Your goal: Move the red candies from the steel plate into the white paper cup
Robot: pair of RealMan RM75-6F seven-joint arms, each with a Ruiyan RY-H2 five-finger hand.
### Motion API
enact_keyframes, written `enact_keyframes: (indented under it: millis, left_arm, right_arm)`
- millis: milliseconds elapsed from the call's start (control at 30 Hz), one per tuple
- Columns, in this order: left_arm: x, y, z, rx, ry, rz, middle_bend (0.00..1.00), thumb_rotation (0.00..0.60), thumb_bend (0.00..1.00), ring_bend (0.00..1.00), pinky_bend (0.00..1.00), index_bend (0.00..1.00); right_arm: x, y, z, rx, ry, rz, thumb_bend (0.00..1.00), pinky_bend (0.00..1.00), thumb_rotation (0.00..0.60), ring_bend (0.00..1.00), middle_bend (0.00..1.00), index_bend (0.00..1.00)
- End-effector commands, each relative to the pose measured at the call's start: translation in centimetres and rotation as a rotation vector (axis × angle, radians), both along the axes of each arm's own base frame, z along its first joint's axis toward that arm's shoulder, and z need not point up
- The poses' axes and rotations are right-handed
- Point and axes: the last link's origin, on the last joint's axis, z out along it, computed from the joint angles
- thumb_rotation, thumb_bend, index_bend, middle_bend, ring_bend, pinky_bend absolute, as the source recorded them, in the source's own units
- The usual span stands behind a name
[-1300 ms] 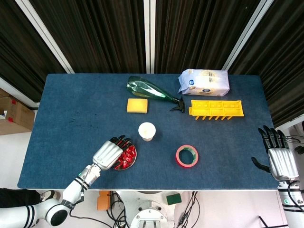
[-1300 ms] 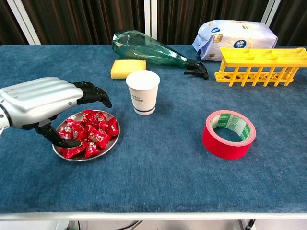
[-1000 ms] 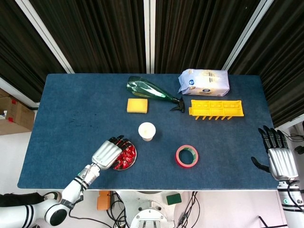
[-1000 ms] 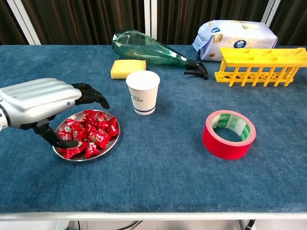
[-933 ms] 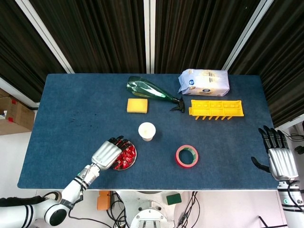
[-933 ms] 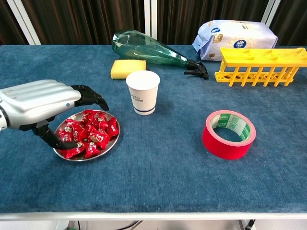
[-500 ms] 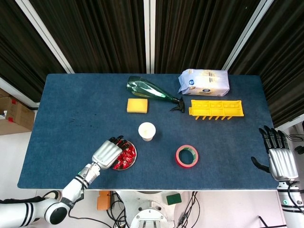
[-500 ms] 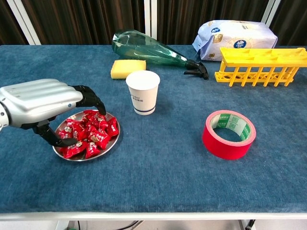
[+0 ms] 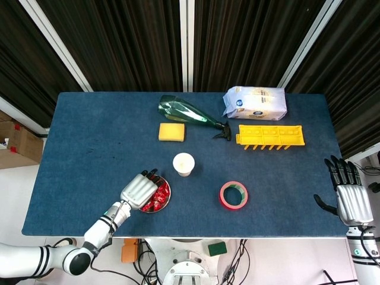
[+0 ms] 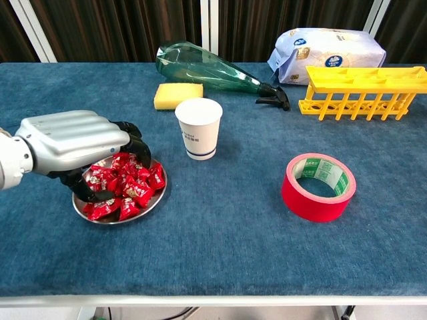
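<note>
A steel plate heaped with red wrapped candies sits near the table's front left, also seen as the plate in the head view. The white paper cup stands upright just behind and right of it, cup apart from the plate. My left hand hovers over the plate's left half, fingers curled down into the pile and thumb tucked under; the palm hides whether a candy is pinched. My right hand hangs beyond the table's right edge, fingers spread, holding nothing.
A red tape roll lies right of the cup. Further back are a yellow sponge, a green spray bottle on its side, a yellow rack and a white bag.
My left hand has shifted right over the plate and its fingers have curled further down into the candies. The right hand, the cup and the plate have stayed put.
</note>
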Motion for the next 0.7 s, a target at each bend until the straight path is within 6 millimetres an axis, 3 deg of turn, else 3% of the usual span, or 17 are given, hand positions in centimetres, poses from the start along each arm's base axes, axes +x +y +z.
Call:
enact_keyframes:
  millis: [33, 700]
  left_arm:
    - [0.11, 0.15, -0.08, 0.004, 0.011, -0.008, 0.29, 0.6, 0.32, 0.08, 0.25, 0.31]
    - [0.06, 0.55, -0.97, 0.012, 0.009, -0.02, 0.42, 0.6, 0.36, 0.11, 0.26, 0.46]
  right_arm:
    - [-0.08, -0.03, -0.01, -0.003, -0.003, -0.004, 0.22, 0.0, 0.6, 0.0, 0.0, 0.0]
    - [-0.1, -0.19, -0.11, -0.003, -0.005, -0.012, 0.23, 0.0, 0.6, 0.0, 0.0, 0.0]
